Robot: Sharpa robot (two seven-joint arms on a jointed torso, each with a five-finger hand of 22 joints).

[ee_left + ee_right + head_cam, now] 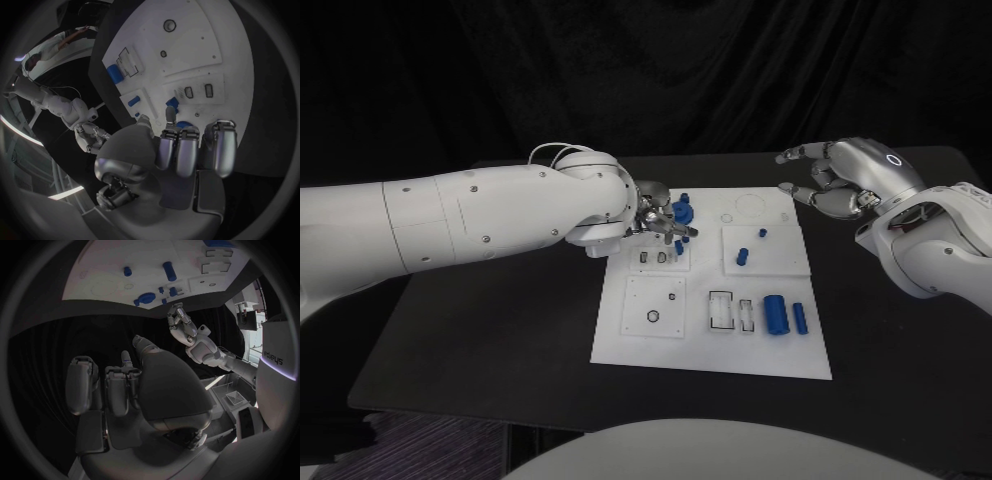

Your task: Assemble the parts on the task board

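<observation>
1. We see the left hand [652, 215] over the task board's [646, 345] far left corner, fingers at a blue part [682, 212]; not gripping it.
2. Right hand [837, 180] hovers off the board's far right corner, empty, fingers loosely apart.
3. Left wrist view: fingertips [170, 114] are near that part [182, 124], not touching.

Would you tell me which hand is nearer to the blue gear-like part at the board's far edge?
Left. The left hand is right beside the blue part; the right hand hovers off the task board.
</observation>
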